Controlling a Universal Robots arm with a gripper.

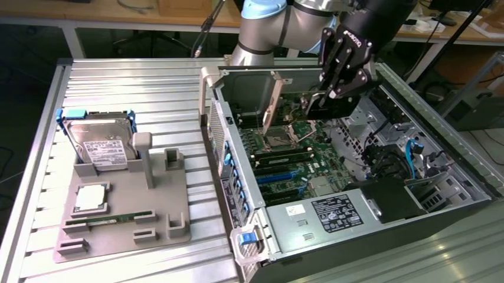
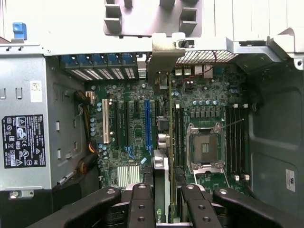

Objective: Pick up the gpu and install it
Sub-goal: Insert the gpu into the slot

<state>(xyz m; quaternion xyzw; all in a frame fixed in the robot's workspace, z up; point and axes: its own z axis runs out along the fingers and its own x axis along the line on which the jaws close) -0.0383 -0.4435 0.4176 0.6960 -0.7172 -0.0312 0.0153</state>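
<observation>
The gpu shows edge-on as a thin card running from between my fingers to its silver end bracket at the case's rear slot openings. My gripper is shut on the card, one black finger on each side. In the exterior view the gripper reaches down into the open computer case and holds the gpu upright over the motherboard, with the bracket toward the case's rear wall. I cannot tell whether the card's lower edge touches a slot.
Blue and black expansion slots, a CPU socket and the power supply lie inside the case. On the exterior view's left, a grey holder carries a hard drive, a processor and a green memory stick.
</observation>
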